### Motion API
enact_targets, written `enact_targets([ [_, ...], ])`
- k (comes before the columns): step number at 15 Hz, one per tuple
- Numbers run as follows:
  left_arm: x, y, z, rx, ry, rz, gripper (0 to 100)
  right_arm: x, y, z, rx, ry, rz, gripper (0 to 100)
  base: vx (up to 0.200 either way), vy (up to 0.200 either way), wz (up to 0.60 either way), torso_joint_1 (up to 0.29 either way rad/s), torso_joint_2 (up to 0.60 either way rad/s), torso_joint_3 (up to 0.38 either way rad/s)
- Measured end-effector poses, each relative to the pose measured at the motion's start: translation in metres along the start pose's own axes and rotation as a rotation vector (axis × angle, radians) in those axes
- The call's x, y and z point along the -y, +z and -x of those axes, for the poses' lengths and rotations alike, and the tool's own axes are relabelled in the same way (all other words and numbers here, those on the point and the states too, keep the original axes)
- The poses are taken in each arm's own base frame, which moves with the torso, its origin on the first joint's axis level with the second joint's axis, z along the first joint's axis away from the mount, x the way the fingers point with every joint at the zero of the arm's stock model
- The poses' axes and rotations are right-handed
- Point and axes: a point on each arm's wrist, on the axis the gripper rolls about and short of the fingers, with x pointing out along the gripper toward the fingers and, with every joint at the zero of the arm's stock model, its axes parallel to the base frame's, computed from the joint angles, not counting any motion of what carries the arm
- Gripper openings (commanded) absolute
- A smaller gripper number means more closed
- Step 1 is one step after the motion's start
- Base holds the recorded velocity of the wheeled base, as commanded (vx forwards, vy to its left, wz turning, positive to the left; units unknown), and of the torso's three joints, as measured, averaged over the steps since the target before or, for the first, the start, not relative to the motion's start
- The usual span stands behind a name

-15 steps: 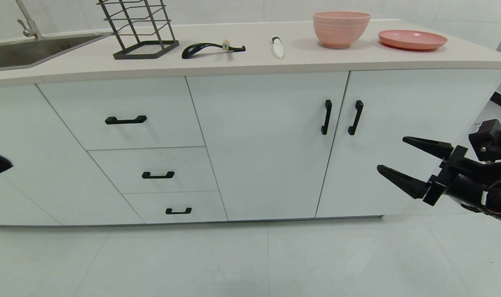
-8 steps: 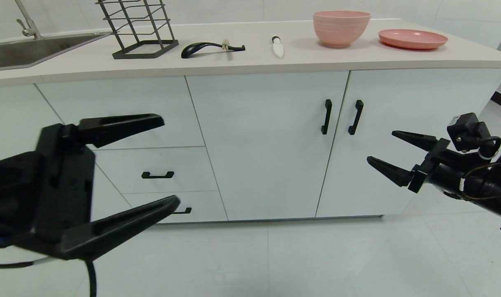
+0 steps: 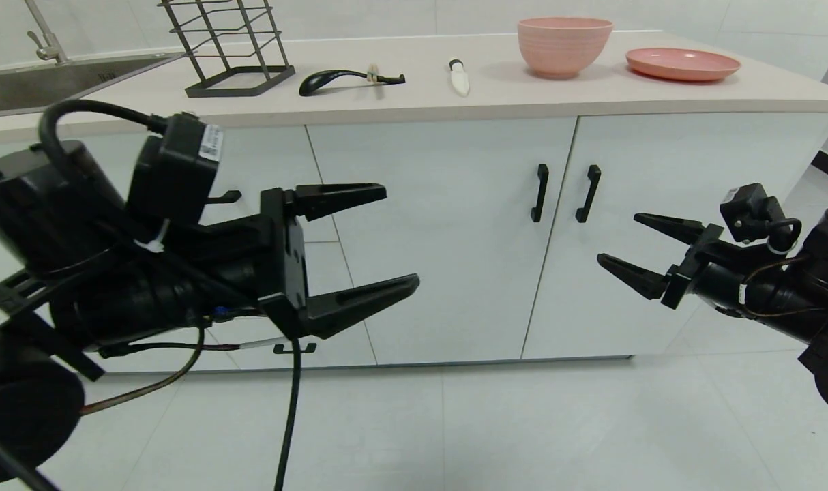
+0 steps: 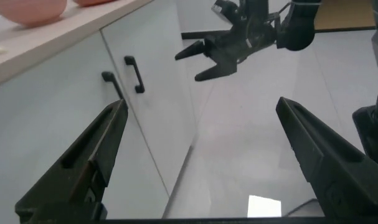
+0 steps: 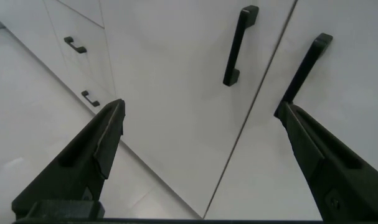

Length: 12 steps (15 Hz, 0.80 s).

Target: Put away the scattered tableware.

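I have both arms up in front of the cabinet face, below the counter (image 3: 414,102) top, and neither one touches anything. My left claw (image 3: 400,235) is spread wide and empty, in front of the drawers. My right claw (image 3: 617,237) is also released with nothing between its jaws. It points at the right-hand cabinet door, near the pair of upright black handles (image 3: 539,193).

All the tableware lies on the counter. The pink bowl (image 3: 564,46) stands upright toward the right end. The pink plate (image 3: 682,64) lies flat just beside it, nearer the right edge, and the two are apart. A black spoon (image 3: 332,78) lies around the middle of the counter with its handle running toward the right. Something small and pale (image 3: 373,71) rests across that handle, but I cannot make out what it is. To the right of the spoon, between it and the bowl, lies a short white utensil with a dark tip (image 3: 459,76), possibly a small knife.

A black wire rack (image 3: 230,48) stands left of the spoon, and the sink (image 3: 46,78) is set into the left end of the counter.
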Motion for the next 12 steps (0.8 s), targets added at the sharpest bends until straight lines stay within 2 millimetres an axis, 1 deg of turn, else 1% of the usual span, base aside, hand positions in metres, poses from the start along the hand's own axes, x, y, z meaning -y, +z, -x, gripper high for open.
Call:
enact_targets([
  [1, 0.002, -0.004, -0.013, 0.027, -0.033, -0.005, 100, 0.005, -0.001, 0.003, 0.001, -0.004, 0.000, 100, 0.000, 0.000, 0.00, 0.000, 0.00, 0.000],
  [3, 0.013, -0.016, -0.036, 0.045, -0.106, 0.016, 100, 0.014, -0.003, 0.010, 0.001, -0.017, 0.007, 100, 0.000, 0.000, 0.00, 0.000, 0.00, 0.000],
  [5, 0.018, -0.031, -0.051, 0.027, -0.145, 0.050, 100, 0.017, -0.005, 0.012, 0.005, -0.008, 0.012, 100, 0.000, 0.000, 0.00, 0.000, 0.00, 0.000],
  [7, 0.018, -0.043, -0.060, 0.009, -0.159, 0.072, 100, 0.020, -0.006, 0.010, 0.006, -0.009, 0.015, 100, 0.000, 0.000, 0.00, 0.000, 0.00, 0.000],
  [8, 0.019, -0.046, -0.064, 0.002, -0.153, 0.078, 100, 0.021, -0.006, 0.008, 0.009, -0.008, 0.018, 100, 0.000, 0.000, 0.00, 0.000, 0.00, 0.000],
  [10, 0.024, -0.045, -0.073, 0.006, -0.149, 0.097, 100, 0.027, -0.007, 0.000, 0.022, -0.008, 0.030, 100, 0.000, 0.000, 0.00, 0.000, 0.00, 0.000],
  [12, 0.021, -0.038, -0.084, 0.036, -0.157, 0.107, 100, 0.034, -0.017, -0.009, 0.017, -0.008, 0.026, 100, 0.000, 0.000, 0.00, 0.000, 0.00, 0.000],
])
